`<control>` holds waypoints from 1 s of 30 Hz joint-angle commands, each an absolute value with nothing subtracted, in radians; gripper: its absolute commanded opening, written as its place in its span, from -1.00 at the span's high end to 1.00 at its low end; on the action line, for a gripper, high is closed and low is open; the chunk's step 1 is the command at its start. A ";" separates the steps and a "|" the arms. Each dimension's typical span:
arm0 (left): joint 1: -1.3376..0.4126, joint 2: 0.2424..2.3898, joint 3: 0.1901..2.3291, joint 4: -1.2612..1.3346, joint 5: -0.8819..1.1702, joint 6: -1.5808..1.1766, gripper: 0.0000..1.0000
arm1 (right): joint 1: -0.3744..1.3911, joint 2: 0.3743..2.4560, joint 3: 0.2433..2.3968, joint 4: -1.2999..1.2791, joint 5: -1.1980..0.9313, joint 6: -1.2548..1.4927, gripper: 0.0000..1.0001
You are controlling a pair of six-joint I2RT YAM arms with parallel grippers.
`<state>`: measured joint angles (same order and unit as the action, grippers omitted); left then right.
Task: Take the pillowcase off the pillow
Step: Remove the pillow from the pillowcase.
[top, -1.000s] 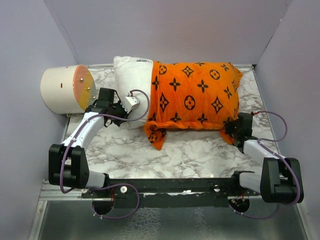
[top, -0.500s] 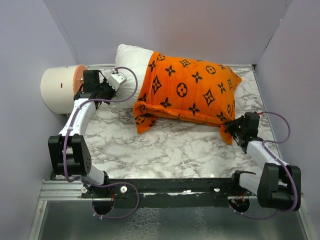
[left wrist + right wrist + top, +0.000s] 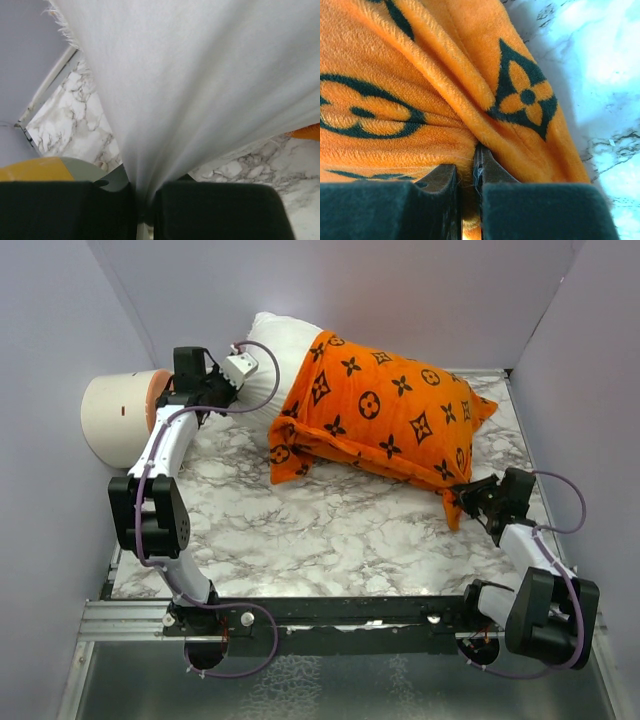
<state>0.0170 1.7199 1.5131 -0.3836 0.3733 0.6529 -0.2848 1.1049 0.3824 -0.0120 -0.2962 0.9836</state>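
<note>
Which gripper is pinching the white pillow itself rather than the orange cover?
The left gripper, shut on the bare white end of the pillow; the right gripper is shut on a corner of the orange pillowcase.

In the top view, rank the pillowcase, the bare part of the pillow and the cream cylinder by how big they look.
1. pillowcase: clearly the largest.
2. cylinder and the bare end of the pillow: they look about alike, so I won't rank one over the other.

Bright, even light — clear wrist close-ups
</note>
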 commanded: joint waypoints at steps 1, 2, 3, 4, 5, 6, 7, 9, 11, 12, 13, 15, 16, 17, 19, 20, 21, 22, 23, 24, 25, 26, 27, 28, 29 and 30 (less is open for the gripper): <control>0.144 1.730 1.713 -0.115 -0.002 0.650 1.00 | -0.417 1.157 0.357 -0.085 0.015 0.935 0.98; 0.141 1.729 1.727 -0.147 0.022 0.633 1.00 | -0.417 1.169 0.364 -0.080 -0.019 0.909 0.88; 0.134 1.723 1.728 -0.171 0.045 0.622 1.00 | -0.415 1.179 0.361 -0.053 -0.058 0.871 0.64; 0.124 1.710 1.716 -0.181 0.062 0.619 1.00 | -0.406 1.184 0.353 -0.024 -0.099 0.836 0.33; 0.112 1.704 1.693 -0.182 0.078 0.621 1.00 | -0.388 1.182 0.356 -0.030 -0.103 0.809 0.16; 0.095 1.668 1.664 -0.177 0.093 0.624 1.00 | -0.365 1.177 0.361 -0.045 -0.082 0.780 0.11; 0.080 1.648 1.624 -0.169 0.103 0.630 1.00 | -0.338 1.169 0.360 -0.056 -0.053 0.757 0.09; 0.057 1.623 1.586 -0.159 0.116 0.641 1.00 | -0.306 1.149 0.352 -0.071 -0.031 0.725 0.07; 0.046 1.612 1.577 -0.158 0.123 0.643 1.00 | -0.279 1.134 0.356 -0.090 -0.011 0.705 0.07; 0.043 1.611 1.580 -0.161 0.123 0.642 1.00 | -0.271 1.131 0.362 -0.102 0.000 0.697 0.08; 0.043 1.613 1.589 -0.164 0.121 0.644 1.00 | -0.269 1.133 0.369 -0.108 0.002 0.691 0.12; 0.043 1.619 1.610 -0.176 0.117 0.649 1.00 | -0.268 1.146 0.382 -0.104 -0.006 0.685 0.31; 0.043 1.620 1.619 -0.182 0.114 0.652 1.00 | -0.268 1.154 0.388 -0.096 -0.014 0.686 0.41; 0.043 1.618 1.622 -0.186 0.115 0.657 1.00 | -0.268 1.161 0.392 -0.079 -0.030 0.685 0.43; 0.043 1.610 1.621 -0.192 0.124 0.667 1.00 | -0.257 1.174 0.413 -0.042 -0.082 0.662 0.14; 0.042 1.606 1.621 -0.196 0.126 0.670 1.00 | -0.228 1.178 0.430 -0.035 -0.088 0.643 -0.07; 0.043 1.603 1.621 -0.200 0.133 0.670 1.00 | -0.182 1.173 0.447 -0.024 -0.082 0.605 -0.24; 0.043 1.602 1.621 -0.203 0.138 0.670 1.00 | -0.122 1.162 0.457 -0.008 -0.070 0.557 -0.34; 0.041 1.601 1.623 -0.204 0.137 0.671 1.00 | -0.065 1.150 0.466 0.004 -0.054 0.503 -0.40; 0.039 1.605 1.627 -0.203 0.135 0.671 1.00 | -0.006 1.137 0.471 0.011 -0.034 0.442 -0.46; 0.035 1.608 1.632 -0.205 0.133 0.671 1.00 | 0.039 1.127 0.474 0.012 -0.010 0.408 -0.50; 0.034 1.612 1.640 -0.210 0.132 0.672 1.00 | 0.070 1.122 0.478 0.007 0.009 0.392 -0.53; 0.032 1.616 1.650 -0.219 0.133 0.671 1.00 | 0.084 1.118 0.486 -0.004 0.026 0.382 -0.54; 0.030 1.619 1.659 -0.225 0.133 0.673 1.00 | 0.091 1.116 0.496 -0.011 0.036 0.369 -0.56; 0.027 1.621 1.664 -0.229 0.135 0.675 1.00 | 0.095 1.128 0.518 -0.035 0.060 0.365 -0.57; 0.026 1.622 1.669 -0.231 0.136 0.678 1.00 | 0.096 1.152 0.545 -0.069 0.086 0.365 -0.59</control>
